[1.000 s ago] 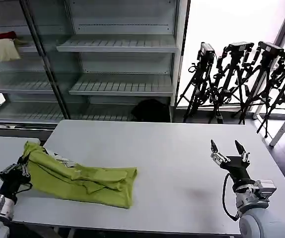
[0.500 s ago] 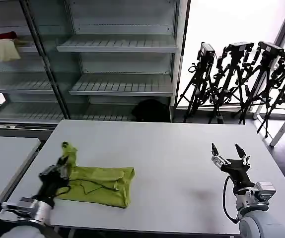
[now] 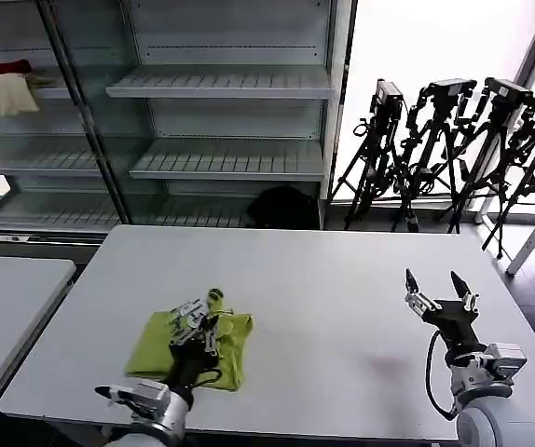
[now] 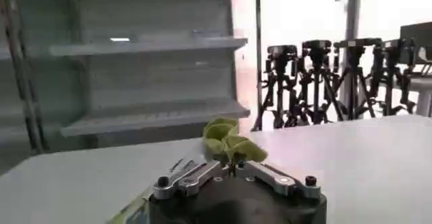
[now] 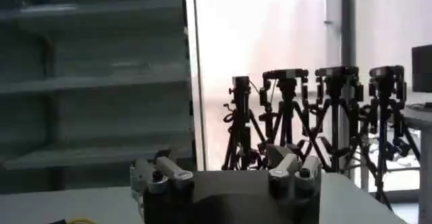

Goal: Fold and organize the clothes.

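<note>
The lime-green T-shirt (image 3: 160, 349) lies bunched into a short pile on the white table (image 3: 323, 279), near its front left. My left gripper (image 3: 200, 315) is over the pile's right half, shut on a bunch of green fabric that sticks up past its fingertips. In the left wrist view that pinched fabric (image 4: 228, 144) rises between the closed jaws of the left gripper (image 4: 233, 166). My right gripper (image 3: 441, 294) hovers open above the table's right side, far from the shirt, with nothing between its fingers (image 5: 160, 172).
A second table (image 3: 6, 298) stands to the left with a gap between. Metal shelves (image 3: 221, 88) stand behind, holding a red cloth (image 3: 2, 67) and a cream cloth (image 3: 11, 93). Camera tripods (image 3: 454, 149) line the back right. A black bag (image 3: 281, 207) sits on the floor.
My left gripper has swept right from the table's left edge, carrying the shirt's end over the rest, so the long spread is now a short pile. The right gripper barely shifted.
</note>
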Tool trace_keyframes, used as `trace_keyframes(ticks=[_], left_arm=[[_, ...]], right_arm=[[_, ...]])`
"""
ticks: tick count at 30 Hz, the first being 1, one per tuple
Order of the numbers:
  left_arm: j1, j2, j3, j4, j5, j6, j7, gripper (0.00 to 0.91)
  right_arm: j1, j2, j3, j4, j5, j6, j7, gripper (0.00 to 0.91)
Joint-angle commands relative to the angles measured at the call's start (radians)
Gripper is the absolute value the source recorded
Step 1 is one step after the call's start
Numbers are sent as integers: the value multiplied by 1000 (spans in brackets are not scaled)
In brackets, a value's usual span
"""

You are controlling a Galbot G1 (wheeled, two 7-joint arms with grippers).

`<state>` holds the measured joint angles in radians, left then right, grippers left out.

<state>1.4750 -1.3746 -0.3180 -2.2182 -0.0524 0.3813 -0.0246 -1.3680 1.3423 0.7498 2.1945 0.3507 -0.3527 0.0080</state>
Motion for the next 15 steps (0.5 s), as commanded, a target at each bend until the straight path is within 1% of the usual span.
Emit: trace_keyframes(ticks=[1, 9, 10, 11, 12, 15], left_arm=[[-25, -41, 103, 102, 85, 26, -19, 10], [-36, -50, 93, 174, 113, 26, -18, 20], [-33, -50, 96, 175, 116, 26, -18, 312], [-30, -50, 101, 173, 117, 25, -18, 736], [-26, -51, 107, 171, 117, 24, -18, 907], [-17, -61, 130, 157, 103, 20, -19, 907]], right_arm=[[2, 0, 6, -2, 1, -1, 0, 907], [4, 2, 6, -8, 0, -1, 1, 907], [4, 1, 7, -9, 0, -1, 1, 907], [5, 0, 7, -10, 0, -1, 1, 907], [5, 0, 8, -10, 0, -1, 2, 907], [7, -1, 9, -13, 1, -2, 3, 907]])
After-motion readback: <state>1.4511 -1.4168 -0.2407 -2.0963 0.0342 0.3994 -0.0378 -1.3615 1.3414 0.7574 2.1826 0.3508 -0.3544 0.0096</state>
